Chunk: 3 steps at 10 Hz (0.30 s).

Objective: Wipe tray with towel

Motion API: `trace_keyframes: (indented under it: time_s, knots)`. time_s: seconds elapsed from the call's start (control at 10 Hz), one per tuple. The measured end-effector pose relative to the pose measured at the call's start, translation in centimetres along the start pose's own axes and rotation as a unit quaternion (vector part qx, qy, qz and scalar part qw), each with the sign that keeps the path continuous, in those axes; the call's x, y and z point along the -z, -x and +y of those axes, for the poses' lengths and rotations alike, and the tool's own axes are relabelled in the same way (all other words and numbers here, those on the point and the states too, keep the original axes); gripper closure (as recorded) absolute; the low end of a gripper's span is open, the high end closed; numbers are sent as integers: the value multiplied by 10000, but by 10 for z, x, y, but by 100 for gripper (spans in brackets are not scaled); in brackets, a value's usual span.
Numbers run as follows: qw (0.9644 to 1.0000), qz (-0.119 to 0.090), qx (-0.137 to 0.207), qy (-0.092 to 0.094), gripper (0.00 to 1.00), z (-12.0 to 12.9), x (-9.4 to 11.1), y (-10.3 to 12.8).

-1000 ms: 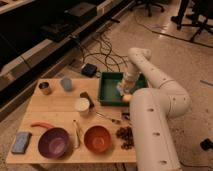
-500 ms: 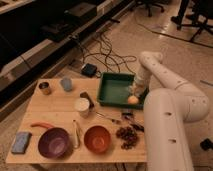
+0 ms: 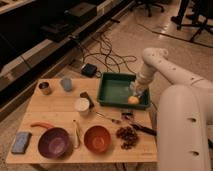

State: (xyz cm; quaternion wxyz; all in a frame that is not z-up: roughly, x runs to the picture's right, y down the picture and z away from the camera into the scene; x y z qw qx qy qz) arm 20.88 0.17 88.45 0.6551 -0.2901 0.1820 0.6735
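End effector [image 3: 137, 91] farther right along the tray's [image 3: 107, 94] right edge, above orange ball [image 3: 133, 100].

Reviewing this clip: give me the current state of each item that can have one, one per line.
gripper: over the tray's right end
tray: flat on the table, holding an orange ball
orange ball: resting in the tray's right front corner
purple bowl: upright, looks empty
orange bowl: upright, looks empty
white cup: upright
metal can: upright
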Motion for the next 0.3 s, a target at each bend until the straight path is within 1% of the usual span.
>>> trace_keyframes:
  time_s: [0.1,0.2,0.3]
  knots:
    - [9999,91,41,57,100,14,-3,0]
    - [9996,212,76,143,100,25,-3,-4]
    - [9991,343,131,229,100,36,-3,-14]
